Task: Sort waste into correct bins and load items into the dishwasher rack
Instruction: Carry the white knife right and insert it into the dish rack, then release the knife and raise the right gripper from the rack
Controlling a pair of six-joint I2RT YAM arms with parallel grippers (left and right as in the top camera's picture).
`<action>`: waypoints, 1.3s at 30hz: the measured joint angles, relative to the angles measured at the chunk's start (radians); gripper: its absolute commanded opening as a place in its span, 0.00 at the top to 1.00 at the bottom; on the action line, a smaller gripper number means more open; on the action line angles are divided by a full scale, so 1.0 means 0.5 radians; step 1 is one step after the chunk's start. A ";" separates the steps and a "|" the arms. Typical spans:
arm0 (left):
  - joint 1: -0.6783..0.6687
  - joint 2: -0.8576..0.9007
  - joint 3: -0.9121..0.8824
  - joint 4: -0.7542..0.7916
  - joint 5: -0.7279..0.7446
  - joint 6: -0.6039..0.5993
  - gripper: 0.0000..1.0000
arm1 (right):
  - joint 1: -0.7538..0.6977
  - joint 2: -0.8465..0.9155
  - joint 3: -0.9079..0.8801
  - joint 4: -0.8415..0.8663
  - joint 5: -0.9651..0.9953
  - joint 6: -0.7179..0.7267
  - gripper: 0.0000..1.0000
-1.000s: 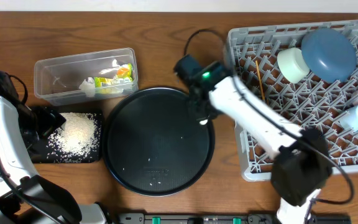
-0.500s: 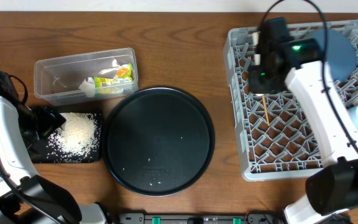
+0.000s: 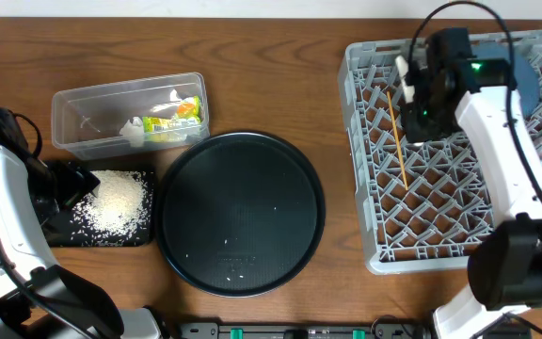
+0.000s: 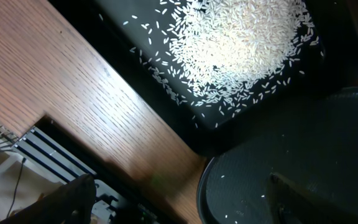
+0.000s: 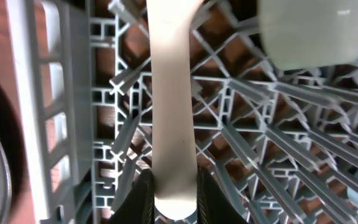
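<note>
Under our right hand (image 5: pixel 174 193) we find the rack (image 5: pixel 48 93); the utensil (image 5: pixel 173 93) runs ahead from it, the smaller bowl (image 5: pixel 316 31) ahead and rightward.

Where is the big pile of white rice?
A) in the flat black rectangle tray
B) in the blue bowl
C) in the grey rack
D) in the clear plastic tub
A: the heap of rice lies in the shallow black tray at the table's left side.

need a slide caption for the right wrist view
Right gripper holds the white plastic utensil over the dishwasher rack, with the pale mint bowl at upper right.
</note>
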 measured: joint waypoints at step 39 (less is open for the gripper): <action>-1.183 0.001 0.000 0.396 0.144 0.307 0.12 | -0.018 0.027 0.031 0.555 -0.422 0.138 0.01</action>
